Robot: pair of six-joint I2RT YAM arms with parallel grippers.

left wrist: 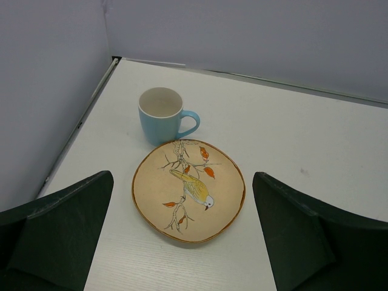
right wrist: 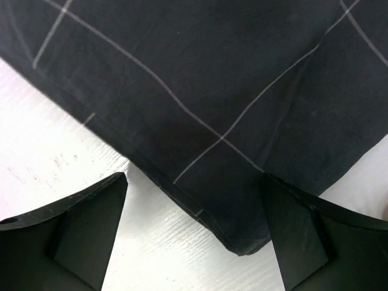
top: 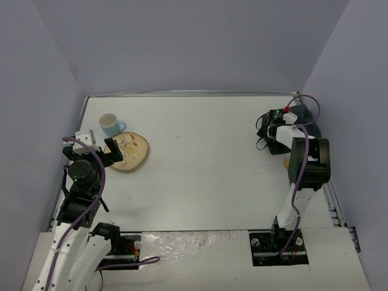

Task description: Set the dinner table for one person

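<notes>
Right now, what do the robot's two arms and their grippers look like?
The left arm and the right arm have white links and black joints, and a purple cable runs along each. The left gripper and the right gripper each have two dark, wedge-shaped fingers.

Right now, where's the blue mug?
Top view: the blue mug stands upright at the far left of the dinner table, just beyond the bird plate, handle pointing right.
</notes>
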